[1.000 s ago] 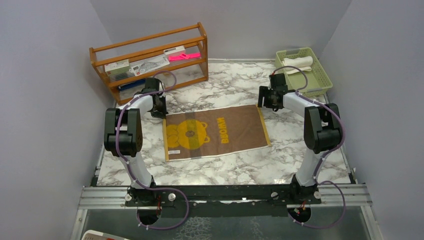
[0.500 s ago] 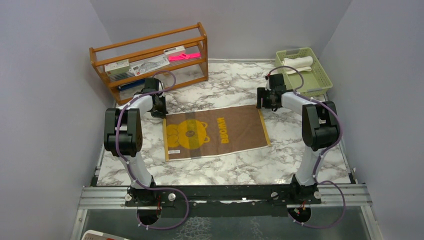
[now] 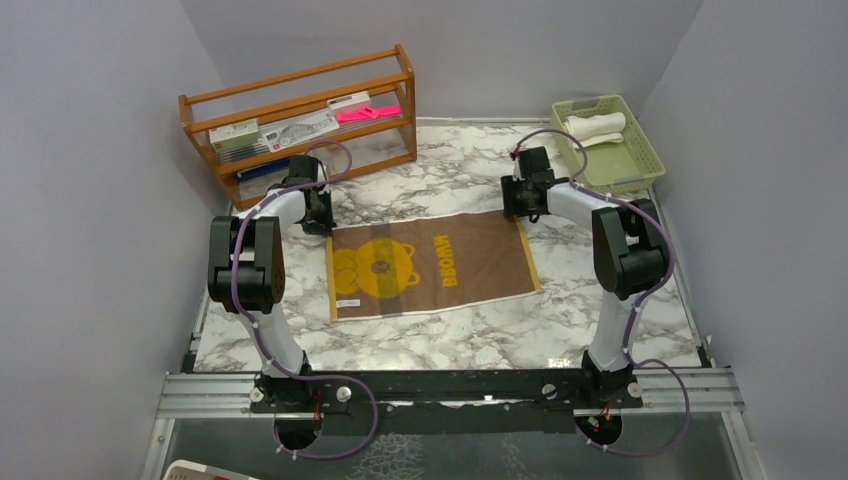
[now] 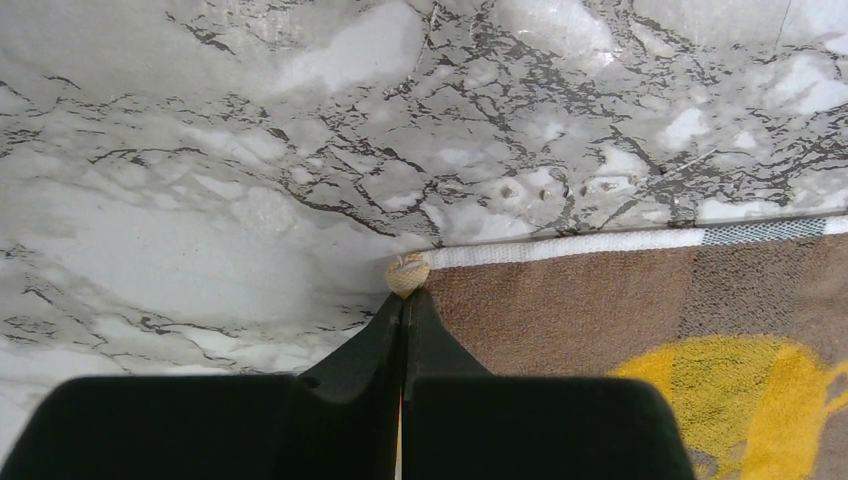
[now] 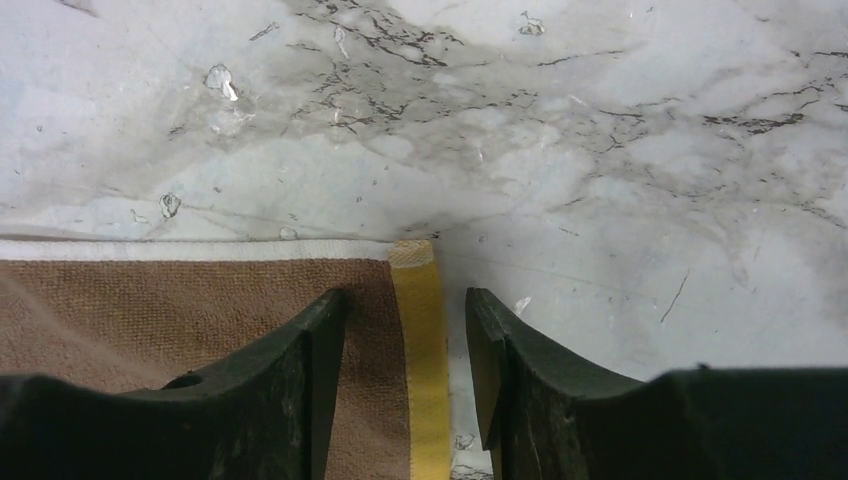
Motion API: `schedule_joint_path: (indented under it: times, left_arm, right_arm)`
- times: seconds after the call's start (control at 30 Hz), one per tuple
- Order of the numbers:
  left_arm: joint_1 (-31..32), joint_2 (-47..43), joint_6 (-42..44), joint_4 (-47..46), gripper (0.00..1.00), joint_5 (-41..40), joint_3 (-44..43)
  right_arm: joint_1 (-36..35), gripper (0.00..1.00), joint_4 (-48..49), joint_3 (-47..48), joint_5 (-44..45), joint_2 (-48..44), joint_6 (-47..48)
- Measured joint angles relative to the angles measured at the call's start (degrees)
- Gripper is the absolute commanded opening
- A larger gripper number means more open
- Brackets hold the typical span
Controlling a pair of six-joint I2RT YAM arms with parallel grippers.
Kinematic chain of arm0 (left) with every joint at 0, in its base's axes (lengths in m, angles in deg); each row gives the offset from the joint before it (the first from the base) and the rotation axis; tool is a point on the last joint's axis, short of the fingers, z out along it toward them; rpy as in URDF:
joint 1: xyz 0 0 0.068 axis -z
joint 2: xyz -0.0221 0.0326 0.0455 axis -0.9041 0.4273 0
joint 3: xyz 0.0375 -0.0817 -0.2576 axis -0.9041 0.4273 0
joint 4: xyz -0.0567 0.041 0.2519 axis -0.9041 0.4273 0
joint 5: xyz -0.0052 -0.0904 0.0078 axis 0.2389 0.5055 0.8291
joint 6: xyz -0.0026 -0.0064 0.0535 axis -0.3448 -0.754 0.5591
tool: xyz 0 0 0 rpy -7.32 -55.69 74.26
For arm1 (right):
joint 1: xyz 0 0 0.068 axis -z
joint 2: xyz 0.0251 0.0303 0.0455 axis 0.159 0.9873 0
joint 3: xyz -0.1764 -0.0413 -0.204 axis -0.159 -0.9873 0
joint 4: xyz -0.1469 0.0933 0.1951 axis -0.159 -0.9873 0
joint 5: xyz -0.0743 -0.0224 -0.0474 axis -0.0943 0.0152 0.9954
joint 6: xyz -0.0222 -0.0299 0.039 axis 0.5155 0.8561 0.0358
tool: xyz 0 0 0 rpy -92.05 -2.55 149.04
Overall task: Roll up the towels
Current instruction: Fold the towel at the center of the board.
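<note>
- Pinching the brown towel (image 4: 600, 310) by a far corner, the left gripper (image 4: 403, 298) is closed tight, with the cloth bunched right at its tips.
- The right gripper (image 5: 405, 298) stands partly open, holding nothing, its fingers straddling the yellow border at the other far corner.
- The towel lies flat on the counter (image 3: 450, 340), stretched between both grippers, bear print up.
- Beyond the right gripper, the white towel (image 3: 597, 125) sits rolled in the basket (image 3: 645, 165).

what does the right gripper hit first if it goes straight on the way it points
Probably the yellow edge band of the brown towel, between the right gripper's open fingers; marble table beneath.
</note>
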Motion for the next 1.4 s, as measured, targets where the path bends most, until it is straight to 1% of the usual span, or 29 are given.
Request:
schedule_joint_path:
  times: [0.07,0.17,0.23,0.33,0.37,0.6,0.8,0.97,1.23,1.27,1.3,1.33,1.4]
  left_arm:
    - [0.02,0.00,0.00,-0.07,0.00,-0.02,0.00]
    - [0.02,0.02,0.00,-0.26,0.00,-0.11,0.00]
    - [0.02,0.02,0.00,-0.48,0.00,-0.15,-0.02]
    - [0.02,0.46,-0.04,-0.57,0.00,-0.09,-0.66]
    - [0.07,0.81,-0.04,-0.59,0.00,-0.09,-1.20]
    - [0.20,4.79,-0.22,0.13,0.00,-0.15,-6.99]
    - [0.22,7.96,-0.46,1.64,0.00,-0.13,-15.15]
    - [0.22,7.30,0.02,-1.92,0.00,0.02,-18.60]
    - [0.28,4.74,0.66,-7.63,0.00,0.76,-18.10]
    - [0.28,2.95,1.05,-9.31,0.00,0.74,-14.95]
    - [0.28,2.80,1.07,-9.68,0.00,0.72,-14.51]
    - [0.28,1.64,1.25,-13.05,0.00,0.59,-11.67]
    - [0.28,-1.25,1.44,-14.36,0.00,0.50,-6.29]
  right_arm:
    - [0.33,0.26,0.20,-0.13,-0.42,0.00,-0.61]
    - [2.51,0.22,0.96,-0.48,-2.64,0.00,-2.08]
    - [4.31,0.16,1.38,-0.50,-3.63,0.09,-3.04]
    - [5.33,0.03,1.75,-0.50,-4.94,0.26,-4.13]
    - [5.49,0.01,1.97,-0.50,-5.09,0.33,-4.28]
    - [5.55,0.01,3.19,0.00,-5.29,0.83,-6.29]
    - [5.57,0.01,3.10,5.33,-5.27,2.34,-6.97]
    - [5.57,0.01,5.09,8.70,-5.27,2.27,-7.43]
    - [5.68,0.01,5.86,11.26,-5.20,2.08,-7.50]
    - [5.68,0.01,6.01,10.62,-4.68,1.88,-7.69]
    - [5.77,0.01,7.21,9.51,-4.04,1.33,-7.91]
    - [5.77,0.01,8.33,7.45,-3.45,0.33,-8.13]
    - [6.08,0.01,8.72,3.30,-2.60,-2.25,-8.59]
